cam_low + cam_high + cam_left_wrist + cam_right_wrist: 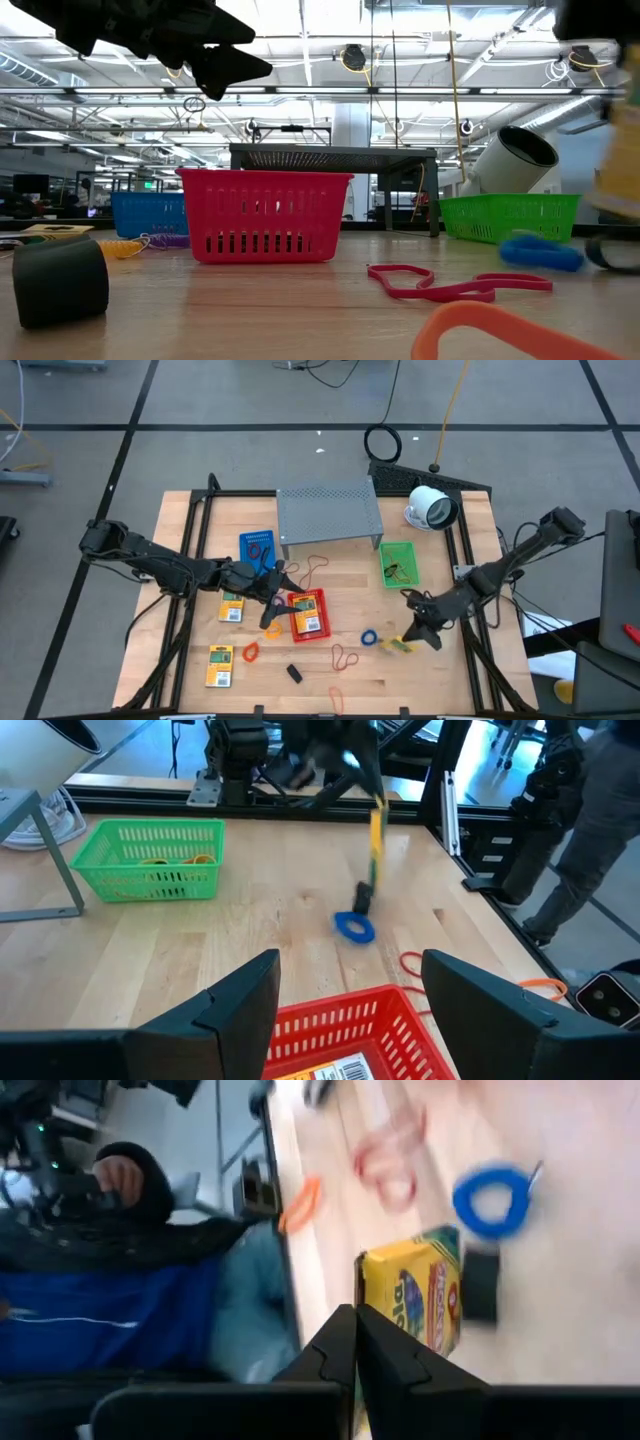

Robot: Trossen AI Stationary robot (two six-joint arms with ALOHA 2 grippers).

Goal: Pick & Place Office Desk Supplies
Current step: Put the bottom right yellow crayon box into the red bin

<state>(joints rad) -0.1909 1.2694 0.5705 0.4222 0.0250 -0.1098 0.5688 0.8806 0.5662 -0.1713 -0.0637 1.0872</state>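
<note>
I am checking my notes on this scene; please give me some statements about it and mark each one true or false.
1. The right gripper holds a yellow packet. True: its jaws are shut on the packet's edge.
2. The left gripper is shut on a rubber band. False: its jaws are open and empty, above the red basket.
3. The red basket holds a yellow packet. True: one lies inside it.
4. The green basket stands beside the blue basket. False: the grey shelf is between them.
5. A blue ring lies on the table, outside the baskets. True.
</note>
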